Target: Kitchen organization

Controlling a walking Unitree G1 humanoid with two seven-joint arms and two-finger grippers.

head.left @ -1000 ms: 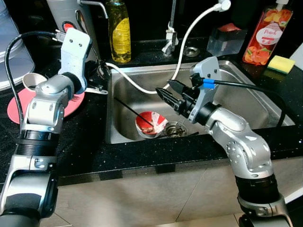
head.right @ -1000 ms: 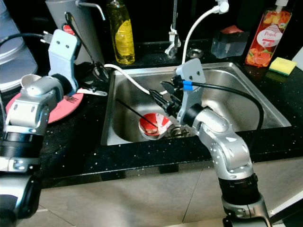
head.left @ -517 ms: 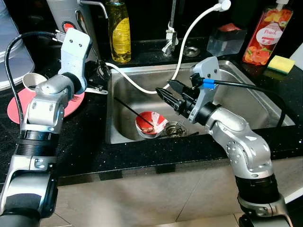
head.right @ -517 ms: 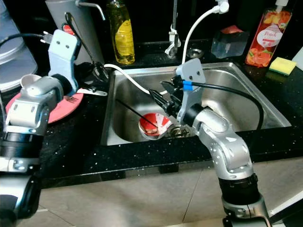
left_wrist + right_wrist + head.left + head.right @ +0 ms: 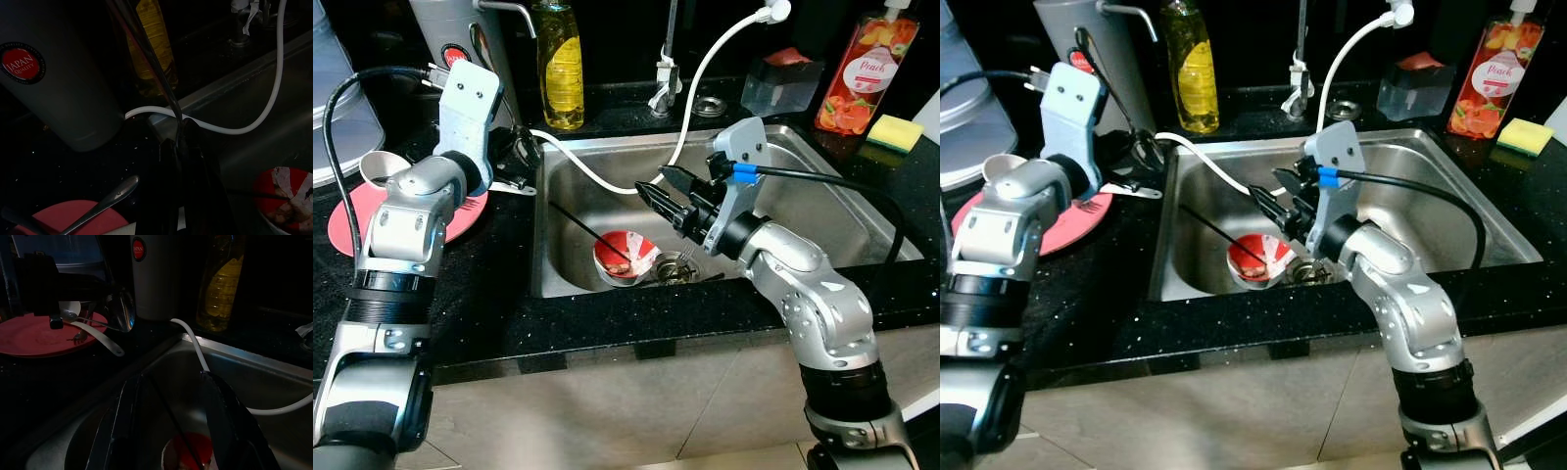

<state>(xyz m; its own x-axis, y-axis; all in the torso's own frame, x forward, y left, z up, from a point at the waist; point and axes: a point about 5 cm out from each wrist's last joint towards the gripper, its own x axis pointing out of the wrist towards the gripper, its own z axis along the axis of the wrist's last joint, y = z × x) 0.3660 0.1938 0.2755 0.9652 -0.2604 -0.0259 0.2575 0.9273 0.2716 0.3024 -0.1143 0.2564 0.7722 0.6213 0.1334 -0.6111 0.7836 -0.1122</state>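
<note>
Red-and-white bowl (image 5: 625, 258) sits low in the sink (image 5: 822, 211), centre of the left eye frame, food scraps inside, just beside the drain; a thin black stick (image 5: 587, 227), prob. a chopstick, leans from the bowl up toward the sink's left wall. Vs. 1.0 s and 0.5 s ago nothing has shifted: bowl, stick and both arms sit the same, so the task looks paused w/ the bowl still ungrabbed. Right gripper (image 5: 658, 195) hovers above and just right of the bowl, fingers spread, nothing between them; right wrist view confirms it, the two black fingers (image 5: 126, 416) apart w/ bowl and stick seen in the gap below. Left gripper (image 5: 181, 147) is over the desk (image 5: 509, 294) near the sink's left rim, upper left of the frame; its fingers look pressed together on a thin dark handle (image 5: 146, 54) running up past them, what utensil can't tell. Left wrist view also shows a grey flask (image 5: 58, 73) w/ a red "JAPAN QUALITY" badge and a metal spoon (image 5: 105, 200) by the pink plate (image 5: 352, 220), detail the eye views lose. Eye views alone give the peach soap bottle (image 5: 867, 73) and yellow sponge (image 5: 895, 131) along the top.
</note>
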